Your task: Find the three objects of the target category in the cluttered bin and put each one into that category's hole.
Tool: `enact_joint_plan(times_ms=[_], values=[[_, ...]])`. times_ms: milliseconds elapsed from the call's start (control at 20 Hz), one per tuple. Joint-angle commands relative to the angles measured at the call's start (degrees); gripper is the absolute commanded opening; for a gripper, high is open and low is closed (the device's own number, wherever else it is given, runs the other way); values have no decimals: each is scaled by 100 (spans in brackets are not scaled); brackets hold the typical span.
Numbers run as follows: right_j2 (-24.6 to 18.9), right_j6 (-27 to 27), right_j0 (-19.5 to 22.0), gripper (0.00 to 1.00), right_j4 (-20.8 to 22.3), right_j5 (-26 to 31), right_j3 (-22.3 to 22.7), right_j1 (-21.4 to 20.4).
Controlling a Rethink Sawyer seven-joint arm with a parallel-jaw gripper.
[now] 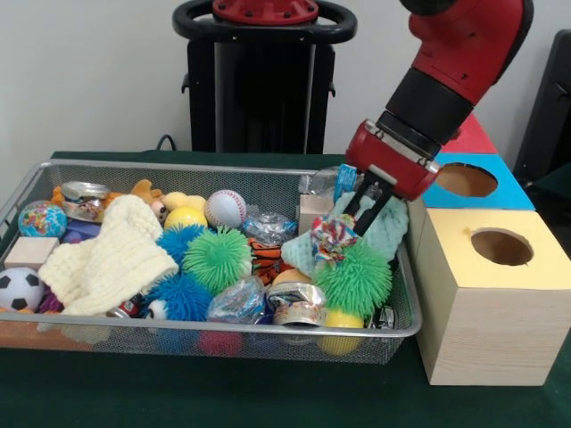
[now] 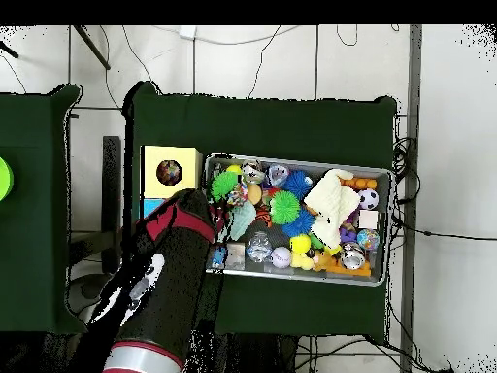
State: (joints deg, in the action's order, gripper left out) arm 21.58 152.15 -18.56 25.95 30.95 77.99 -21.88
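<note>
Gripper (image 1: 368,209) was down at the bin's (image 1: 223,169) box-side end, fingers pinched on a small multicolour patterned piece (image 1: 332,234). A pale teal cloth sat right at the fingertips; couldn't tell if it was in the grip or just touching. The cloth hung partly over the bin rim, bunched against the green spiky ball (image 1: 357,278) below it.

Key relation: the boxes stood just beside that end of the bin, on the same side as the arm. The yellow-topped box (image 1: 500,294) was nearest, its hole (image 1: 501,246) up and open; the blue-topped box (image 1: 473,183) sat behind it, with a red one further back. My read: short lift clear of the rim, then sideways travel away from the clutter to a hole. Which hole matched the piece wasn't evident. Risk was trailing cloth snagging the mesh wall or dragging the spiky ball.
</note>
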Motion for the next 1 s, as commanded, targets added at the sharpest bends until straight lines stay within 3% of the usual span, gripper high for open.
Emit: enact_joint_plan(times_ms=[50, 350, 700, 850, 1000], values=[[131, 1280, 68, 100, -255, -367, 58, 449], [166, 1104, 54, 100, -303, -291, -43, 520], [-26, 285, 392, 100, -298, 17, 3, 6], [-42, 148, 549, 100, -159, -259, 175, -88], [-102, 56, 809, 100, 89, -885, 338, -68]])
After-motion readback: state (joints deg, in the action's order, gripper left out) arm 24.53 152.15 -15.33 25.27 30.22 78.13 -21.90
